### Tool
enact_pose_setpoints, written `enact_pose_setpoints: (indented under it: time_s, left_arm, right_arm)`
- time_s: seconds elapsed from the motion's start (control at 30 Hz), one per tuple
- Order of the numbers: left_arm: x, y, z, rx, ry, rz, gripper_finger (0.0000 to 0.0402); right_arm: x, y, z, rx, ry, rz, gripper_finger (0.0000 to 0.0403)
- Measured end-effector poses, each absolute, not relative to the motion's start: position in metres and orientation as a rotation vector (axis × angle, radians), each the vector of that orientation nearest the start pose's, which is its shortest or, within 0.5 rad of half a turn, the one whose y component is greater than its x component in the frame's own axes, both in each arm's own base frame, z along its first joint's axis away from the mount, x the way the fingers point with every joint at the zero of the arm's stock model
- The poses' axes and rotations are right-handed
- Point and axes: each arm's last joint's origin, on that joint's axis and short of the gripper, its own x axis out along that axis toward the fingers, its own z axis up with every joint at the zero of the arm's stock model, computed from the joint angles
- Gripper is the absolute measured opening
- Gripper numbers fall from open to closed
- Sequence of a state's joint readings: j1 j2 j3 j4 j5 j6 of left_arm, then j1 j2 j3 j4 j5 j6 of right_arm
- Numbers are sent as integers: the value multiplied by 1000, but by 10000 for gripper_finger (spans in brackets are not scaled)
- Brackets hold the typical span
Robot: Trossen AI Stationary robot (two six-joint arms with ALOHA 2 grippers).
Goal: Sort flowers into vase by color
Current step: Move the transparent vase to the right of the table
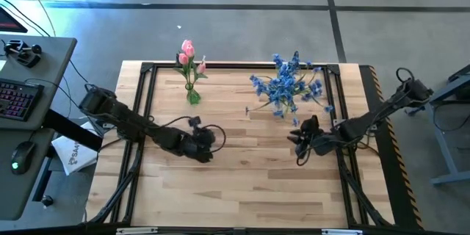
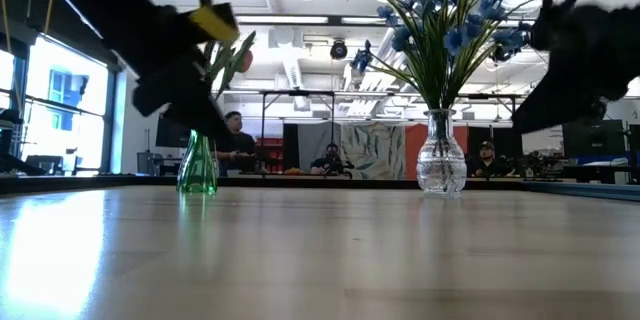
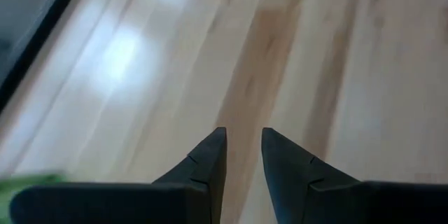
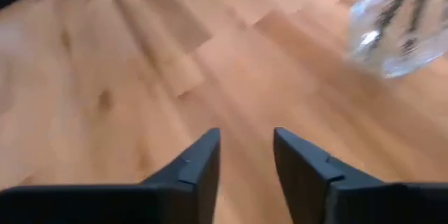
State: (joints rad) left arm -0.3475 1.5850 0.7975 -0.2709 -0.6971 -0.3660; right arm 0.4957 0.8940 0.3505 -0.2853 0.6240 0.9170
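Note:
Pink tulip-like flowers (image 1: 188, 55) stand with their stems in a green vase (image 1: 193, 95) at the table's far left; the vase (image 2: 198, 168) rests on its base. Blue flowers (image 1: 285, 84) stand in a clear glass vase (image 2: 441, 165), far right of centre; that vase (image 4: 399, 21) also shows in the right wrist view. My left gripper (image 3: 243, 155) hovers over bare wood near the table's middle, nearer than the green vase, fingers a little apart, holding nothing. My right gripper (image 4: 246, 155) hovers just nearer than the clear vase, open and empty.
A black frame (image 1: 242, 66) runs along the table's far and side edges. Bare wood (image 1: 250, 183) spreads across the near half. A keyboard (image 1: 16, 99), a mouse (image 1: 22, 154) and papers (image 1: 73, 154) lie on a desk left of the table. People sit in the room behind (image 2: 235, 140).

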Motion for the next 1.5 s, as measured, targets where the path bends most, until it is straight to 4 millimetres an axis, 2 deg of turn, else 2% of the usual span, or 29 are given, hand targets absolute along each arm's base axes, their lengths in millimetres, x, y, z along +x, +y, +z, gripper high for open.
enact_pose_setpoints:
  time_s: [0.13,0.23,0.33,0.47,0.67,0.83,0.97,1.13,1.27,1.37,1.5]
  left_arm:
    - [254,-77,160,211,883,572,76]
    - [237,-73,153,175,878,622,76]
    - [219,-68,144,105,863,656,76]
    - [197,-62,131,24,845,701,76]
    - [182,-56,115,-36,781,694,76]
    - [183,-56,111,-48,734,659,76]
    - [186,-57,112,-42,716,642,76]
    - [189,-58,114,-30,697,621,76]
    - [190,-59,115,-33,685,614,76]
    - [190,-59,115,-35,685,614,76]
    - [190,-59,115,-43,684,616,76]
  right_arm:
    - [143,47,142,334,455,-500,184]
    - [141,37,131,219,340,-566,239]
    - [140,28,129,136,257,-622,284]
    - [143,14,132,103,220,-712,313]
    - [151,-10,133,100,230,-761,312]
    - [161,-26,138,81,173,-727,309]
    - [167,-35,133,67,188,-715,309]
    - [184,-45,130,29,256,-733,309]
    - [204,-52,136,-15,274,-747,305]
    - [213,-57,139,-28,303,-769,280]
    - [213,-58,140,-27,337,-791,208]
